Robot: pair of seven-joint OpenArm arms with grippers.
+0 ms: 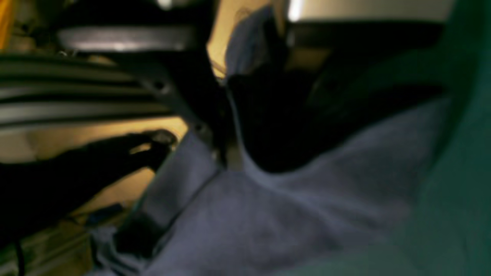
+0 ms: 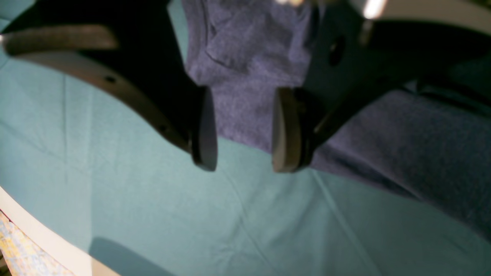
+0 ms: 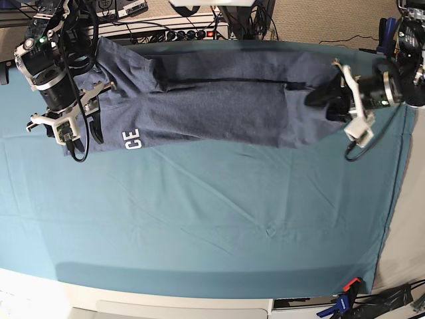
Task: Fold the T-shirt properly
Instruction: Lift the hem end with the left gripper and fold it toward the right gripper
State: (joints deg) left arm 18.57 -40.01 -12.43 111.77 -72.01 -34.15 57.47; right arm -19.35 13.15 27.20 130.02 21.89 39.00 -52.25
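Observation:
The slate-blue T-shirt lies as a long band across the far part of the table, with white letters "CE" near its left end. My right gripper is at that left end. In the right wrist view it is open, its pads apart just above the shirt's edge. My left gripper is at the shirt's right end, where the cloth puckers. In the blurred left wrist view it looks shut on the fabric, which rises between the dark fingers.
A teal tablecloth covers the whole table. Cables and a power strip lie behind the far edge. A clamp grips the cloth at the near right corner. The table's near edge shows in the right wrist view.

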